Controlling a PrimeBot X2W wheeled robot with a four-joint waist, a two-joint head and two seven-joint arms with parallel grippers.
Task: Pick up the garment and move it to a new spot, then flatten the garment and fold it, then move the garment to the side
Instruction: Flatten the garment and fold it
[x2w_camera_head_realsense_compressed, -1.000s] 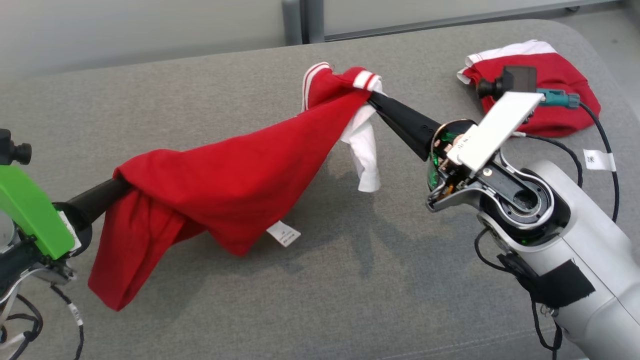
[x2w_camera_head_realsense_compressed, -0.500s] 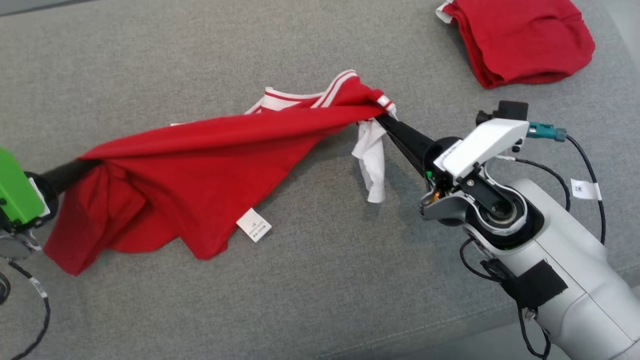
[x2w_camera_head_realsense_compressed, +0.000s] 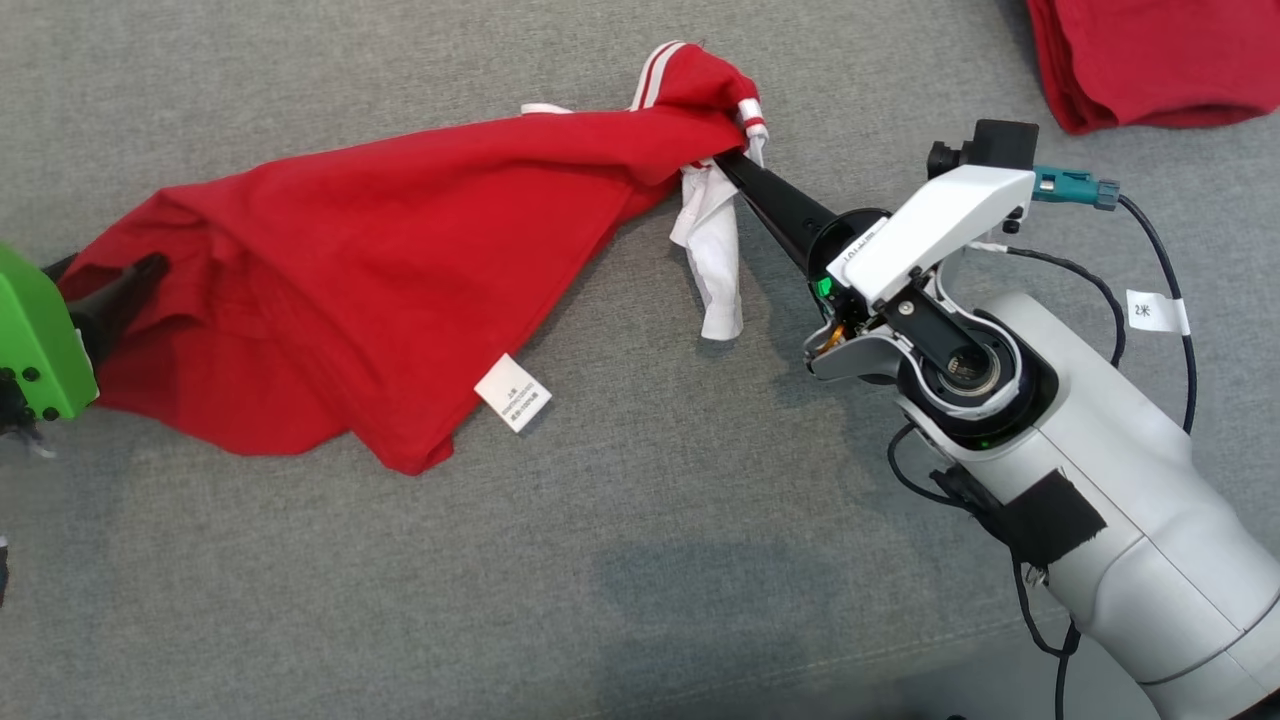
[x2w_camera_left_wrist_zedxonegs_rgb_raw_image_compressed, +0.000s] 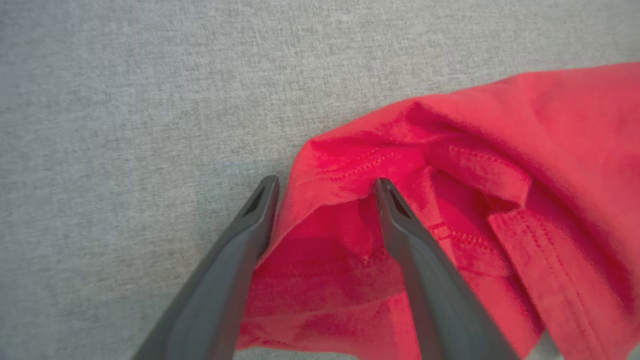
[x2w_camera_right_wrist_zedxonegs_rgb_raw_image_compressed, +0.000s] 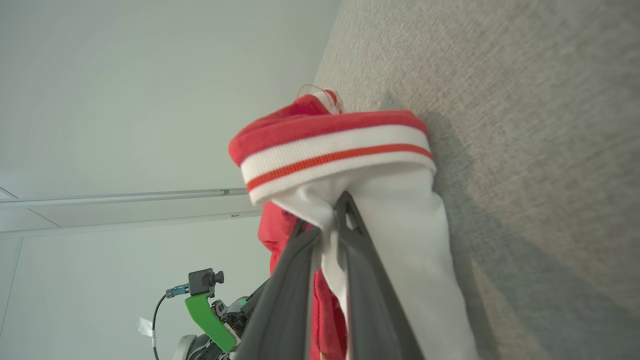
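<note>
**A:** What is it all lying on?

**B:** A grey woven fabric surface (x2w_camera_head_realsense_compressed: 640, 590) that fills the head view.

**A:** What is closest in?

**B:** The pale right forearm (x2w_camera_head_realsense_compressed: 1120, 540) is at the near right, with black cables looping round it. Over on the left, the left end effector (x2w_camera_left_wrist_zedxonegs_rgb_raw_image_compressed: 326, 184) is open. Its two dark fingers stand apart, one beside the cloth's edge and the other lying on a stitched hem. There is cloth between them, but it isn't pinched.

**A:** And the cloth itself?

**B:** It is a red cloth garment with white striped trim (x2w_camera_head_realsense_compressed: 380, 250). It lies rumpled across the middle of the surface, drawn out from the left end effector toward the far right. A small white label (x2w_camera_head_realsense_compressed: 513, 392) lies at its near edge.

**A:** What about the far end of it?

**B:** The right end effector (x2w_camera_head_realsense_compressed: 730, 165) is closed on the garment. It clamps a white sleeve (x2w_camera_head_realsense_compressed: 712, 260) just below a red-striped cuff, and the sleeve trails back toward the near side.

**A:** And farthest out?

**B:** A folded pile of red cloth (x2w_camera_head_realsense_compressed: 1150, 60) lies toward the far right, well apart from the garment.
</note>
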